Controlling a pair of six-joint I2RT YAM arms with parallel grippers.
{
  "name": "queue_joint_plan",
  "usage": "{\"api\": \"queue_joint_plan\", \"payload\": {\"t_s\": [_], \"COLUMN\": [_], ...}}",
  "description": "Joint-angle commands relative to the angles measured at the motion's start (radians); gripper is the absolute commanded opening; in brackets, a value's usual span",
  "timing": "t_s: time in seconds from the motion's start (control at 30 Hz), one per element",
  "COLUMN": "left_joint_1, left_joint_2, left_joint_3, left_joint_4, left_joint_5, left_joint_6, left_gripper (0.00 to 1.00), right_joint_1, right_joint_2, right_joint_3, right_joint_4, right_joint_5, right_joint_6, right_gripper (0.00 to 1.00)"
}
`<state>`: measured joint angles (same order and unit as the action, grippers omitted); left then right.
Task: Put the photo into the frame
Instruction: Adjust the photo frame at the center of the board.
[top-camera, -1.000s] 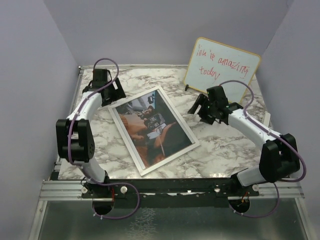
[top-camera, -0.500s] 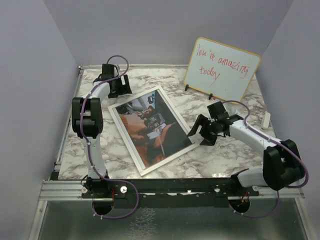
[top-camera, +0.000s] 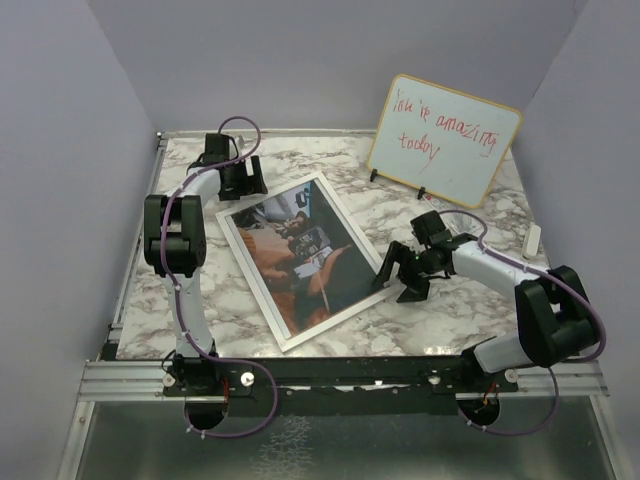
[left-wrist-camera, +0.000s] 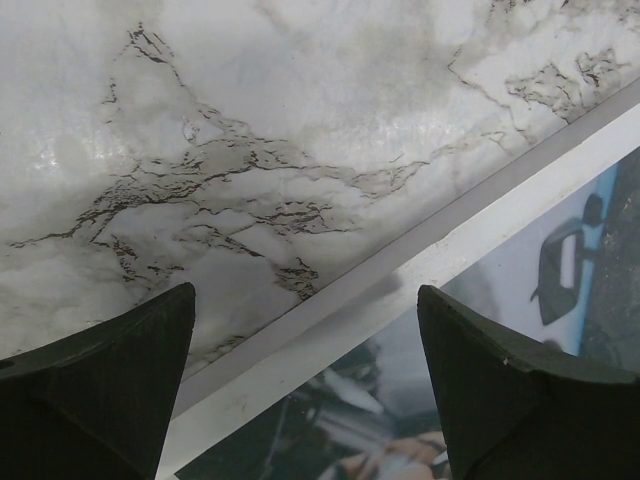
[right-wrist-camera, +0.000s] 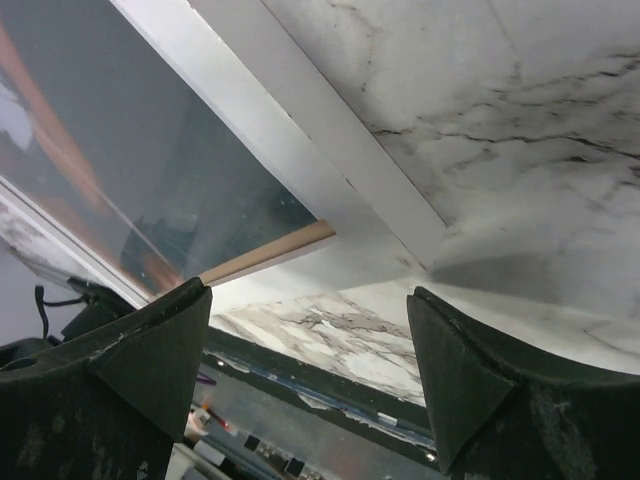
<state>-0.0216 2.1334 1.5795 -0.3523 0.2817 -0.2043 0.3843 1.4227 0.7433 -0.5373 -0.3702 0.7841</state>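
Note:
The frame (top-camera: 360, 232) lies flat and slanted on the marble table, its white rails around the photo (top-camera: 305, 255), a dark scene in orange-brown tones. My left gripper (top-camera: 250, 184) is open and empty over the frame's far-left corner. In the left wrist view its jaws (left-wrist-camera: 305, 390) straddle the white rail (left-wrist-camera: 480, 225), with the photo (left-wrist-camera: 560, 270) below. My right gripper (top-camera: 397, 283) is open and empty, low at the frame's right corner. In the right wrist view (right-wrist-camera: 310, 390) the rail (right-wrist-camera: 300, 110), the glossy picture (right-wrist-camera: 120, 150) and a light wood edge (right-wrist-camera: 265, 255) show.
A wood-rimmed whiteboard (top-camera: 445, 138) with red writing leans at the back right. A small white object (top-camera: 533, 240) lies at the table's right edge. Bare marble (top-camera: 450, 310) lies between the frame and the right arm. Grey walls enclose the table.
My right gripper has moved down and toward the front, from near the whiteboard to the frame's right corner. My left arm has stretched out, with its gripper now at the frame's far-left corner. The frame has not moved.

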Motion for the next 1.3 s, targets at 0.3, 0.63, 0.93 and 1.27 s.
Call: {"api": "queue_joint_plan", "payload": {"t_s": [0.3, 0.63, 0.93, 1.27], "left_joint_1": [-0.001, 0.003, 0.0, 0.0], "left_joint_2": [-0.098, -0.202, -0.369, -0.568], "left_joint_3": [-0.083, -0.242, -0.475, -0.679], "left_joint_4": [-0.061, -0.104, -0.104, -0.136], "left_joint_5": [0.019, -0.047, -0.003, -0.064], "left_joint_6": [-0.01, -0.128, -0.222, -0.208], "left_gripper": [0.91, 0.8, 0.76, 0.77], "right_joint_1": [-0.001, -0.024, -0.058, -0.088], "right_joint_2": [0.114, 0.233, 0.347, 0.384], "right_joint_3": [0.047, 0.215, 0.359, 0.409], "right_joint_4": [0.198, 0.206, 0.261, 0.339], "right_joint_5": [0.037, 0.258, 0.287, 0.277], "right_joint_6": [0.014, 0.003, -0.087, -0.169], "right_gripper": [0.83, 0.81, 0.8, 0.8]}}
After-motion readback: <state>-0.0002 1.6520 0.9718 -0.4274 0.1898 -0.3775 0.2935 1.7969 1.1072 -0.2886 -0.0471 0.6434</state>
